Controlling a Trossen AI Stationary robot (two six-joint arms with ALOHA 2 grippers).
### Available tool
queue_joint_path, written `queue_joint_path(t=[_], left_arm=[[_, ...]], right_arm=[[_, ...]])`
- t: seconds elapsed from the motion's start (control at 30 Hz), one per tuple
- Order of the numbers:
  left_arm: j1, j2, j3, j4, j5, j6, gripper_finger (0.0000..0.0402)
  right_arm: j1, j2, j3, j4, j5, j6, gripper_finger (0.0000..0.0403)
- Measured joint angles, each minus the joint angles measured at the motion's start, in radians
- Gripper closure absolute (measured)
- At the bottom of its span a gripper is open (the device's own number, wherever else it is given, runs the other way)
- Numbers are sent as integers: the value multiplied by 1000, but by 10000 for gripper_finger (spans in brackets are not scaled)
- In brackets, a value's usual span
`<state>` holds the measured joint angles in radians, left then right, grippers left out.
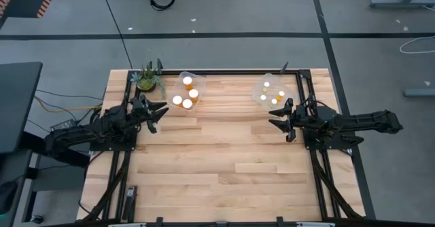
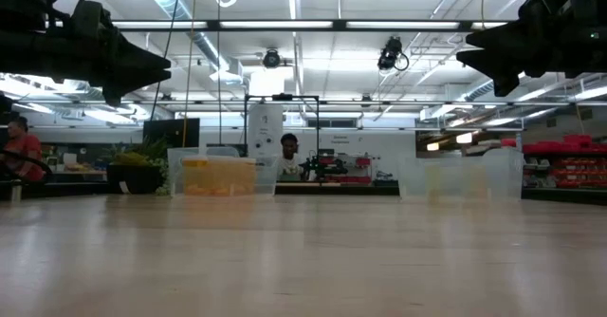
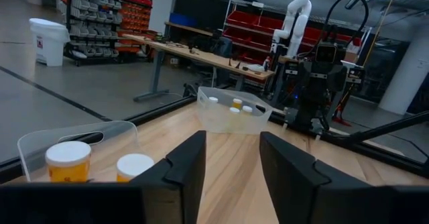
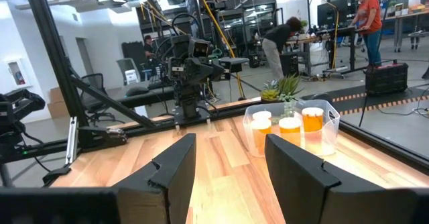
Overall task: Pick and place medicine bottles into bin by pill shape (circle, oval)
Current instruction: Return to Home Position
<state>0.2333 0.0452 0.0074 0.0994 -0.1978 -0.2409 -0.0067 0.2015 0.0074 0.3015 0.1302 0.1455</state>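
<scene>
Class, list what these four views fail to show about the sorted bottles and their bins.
Pill shapes: high view, white caps cover the medicine bottles; other views, too small.
Right bin contents: low view, blurred behind its cloudy wall.
Left bin: left wrist view, lower part hidden by the left gripper.
Right gripper waits open near the right bin.

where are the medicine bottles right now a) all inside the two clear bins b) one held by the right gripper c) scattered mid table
a: the high view shows the medicine bottles all inside the left bin or the right bin, and the left gripper and right gripper are open, holding nothing
</scene>
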Motion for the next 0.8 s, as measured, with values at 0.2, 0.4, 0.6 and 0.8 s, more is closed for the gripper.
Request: queue_joint_path(t=[0.2,0.4,0.6,0.8], left_arm=[[0,0,0,0,0,0,249],[0,0,0,0,0,0,256],[0,0,0,0,0,0,259],[0,0,0,0,0,0,250]], right_arm=[[0,0,0,0,0,0,217],[0,0,0,0,0,0,217],[0,0,0,0,0,0,217],[0,0,0,0,0,0,217]])
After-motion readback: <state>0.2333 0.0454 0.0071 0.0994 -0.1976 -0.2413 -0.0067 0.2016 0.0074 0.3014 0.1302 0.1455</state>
